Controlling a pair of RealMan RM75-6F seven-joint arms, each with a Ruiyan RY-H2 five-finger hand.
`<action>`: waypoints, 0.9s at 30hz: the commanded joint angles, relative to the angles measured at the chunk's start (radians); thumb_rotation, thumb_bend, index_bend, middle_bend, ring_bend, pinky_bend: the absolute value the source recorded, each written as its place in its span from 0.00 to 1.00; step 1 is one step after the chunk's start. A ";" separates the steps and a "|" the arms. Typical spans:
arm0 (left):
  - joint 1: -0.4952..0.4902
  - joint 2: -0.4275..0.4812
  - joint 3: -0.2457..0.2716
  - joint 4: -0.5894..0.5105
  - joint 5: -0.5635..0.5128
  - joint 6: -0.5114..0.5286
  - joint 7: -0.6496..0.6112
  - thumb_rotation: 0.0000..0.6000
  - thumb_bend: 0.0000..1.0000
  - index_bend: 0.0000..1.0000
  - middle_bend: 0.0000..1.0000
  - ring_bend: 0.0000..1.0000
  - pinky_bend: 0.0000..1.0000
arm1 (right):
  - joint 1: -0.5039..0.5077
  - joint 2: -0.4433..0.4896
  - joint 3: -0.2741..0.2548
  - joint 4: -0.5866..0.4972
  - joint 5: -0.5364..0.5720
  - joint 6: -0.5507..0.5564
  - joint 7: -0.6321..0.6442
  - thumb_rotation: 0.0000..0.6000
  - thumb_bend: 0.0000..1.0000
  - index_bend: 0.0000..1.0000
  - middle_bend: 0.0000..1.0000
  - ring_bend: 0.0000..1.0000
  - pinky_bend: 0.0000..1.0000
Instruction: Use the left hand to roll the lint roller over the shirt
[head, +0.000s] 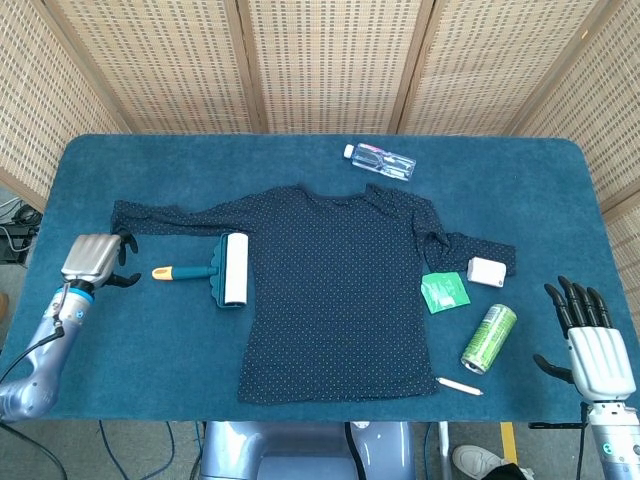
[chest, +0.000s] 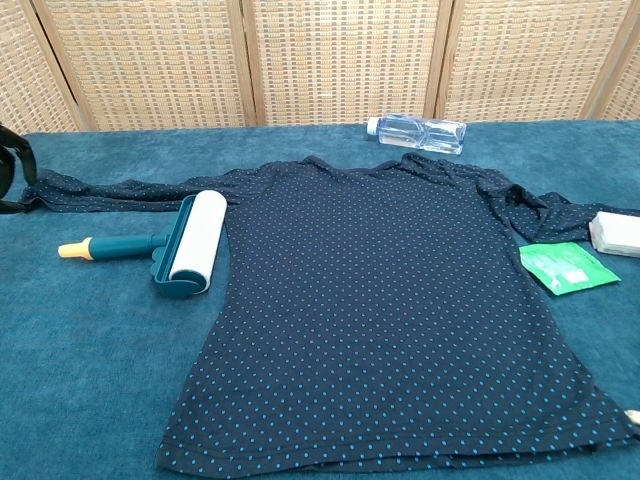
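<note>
Dotted navy shirt (head: 335, 290) and lint roller (head: 225, 270) lie right of my empty, half-closed left robot hand (head: 95, 258); only the head view shows my right robot hand (head: 590, 345), splayed, empty.

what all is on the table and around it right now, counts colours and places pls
shirt: 1, dark navy with blue dots, spread flat mid-table
lint roller: 1, white roll, teal frame, yellow handle tip, beside the shirt's left edge
bottle: 1, clear, lying beyond the collar
packet: 1, green, by the right sleeve
white box: 1, on the right sleeve end
can: 1, green, lying right of the shirt
pencil: 1, pale, near front edge
table: 1, teal cloth
screen: wicker panels behind
left hand: near the roller handle, holding nothing
right hand: front right corner, fingers spread
</note>
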 joint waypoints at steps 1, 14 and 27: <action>-0.030 -0.026 0.011 0.013 -0.031 0.001 0.039 1.00 0.28 0.42 0.57 0.53 0.63 | 0.000 0.000 0.000 0.001 0.000 0.000 0.002 1.00 0.08 0.00 0.00 0.00 0.00; -0.114 -0.163 0.072 0.104 -0.123 0.047 0.203 1.00 0.28 0.43 0.57 0.53 0.63 | 0.001 -0.001 0.006 0.017 0.007 0.001 0.033 1.00 0.08 0.00 0.00 0.00 0.00; -0.168 -0.239 0.071 0.153 -0.186 0.048 0.252 1.00 0.29 0.43 0.60 0.55 0.63 | 0.001 -0.003 0.009 0.026 0.013 0.000 0.050 1.00 0.08 0.00 0.00 0.00 0.00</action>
